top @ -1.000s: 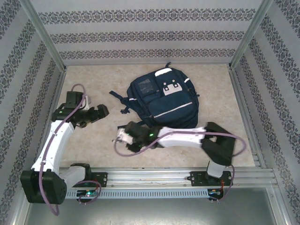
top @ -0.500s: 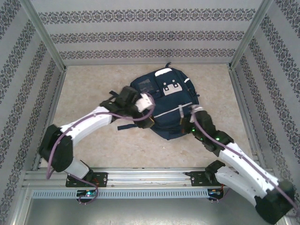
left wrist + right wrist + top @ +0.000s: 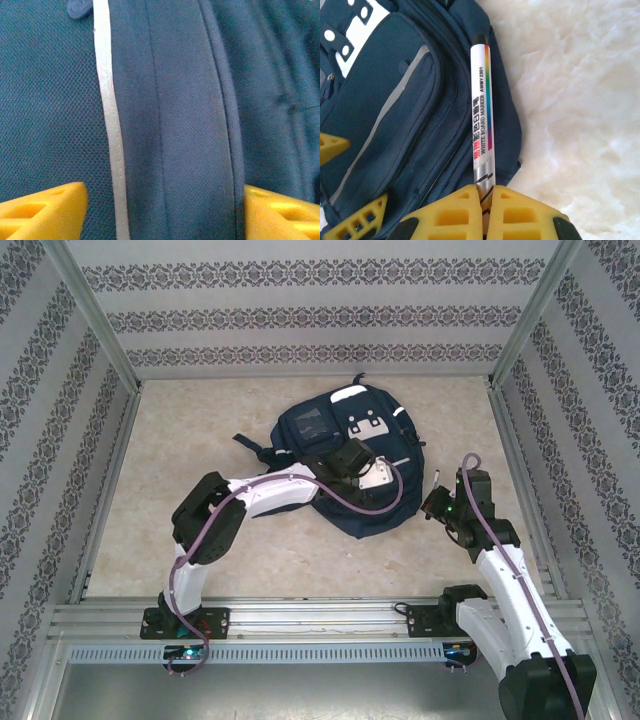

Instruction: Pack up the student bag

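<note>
Lining three sides, patterned wallpaper walls (image 3: 320,315) stand around a pale marbled worktop (image 3: 200,430), with an aluminium rail (image 3: 320,612) along its near edge. The student bag (image 3: 318,430) lies flat and front up near the middle of the worktop, its straps trailing to the left.

A whiteboard marker (image 3: 482,115) with a black cap is held in the air just off the bag's right edge, capped end pointing away from the wrist. The right pincer (image 3: 487,192) pinches its near end, and that arm rises from its base just beside the bag's right side.

The left arm folds at the elbow and reaches rightward across the bag's lower front. The left pincer (image 3: 162,212) is spread wide close over navy fabric, straddling a grey stripe (image 3: 112,140). Whether it touches the cloth cannot be told.
</note>
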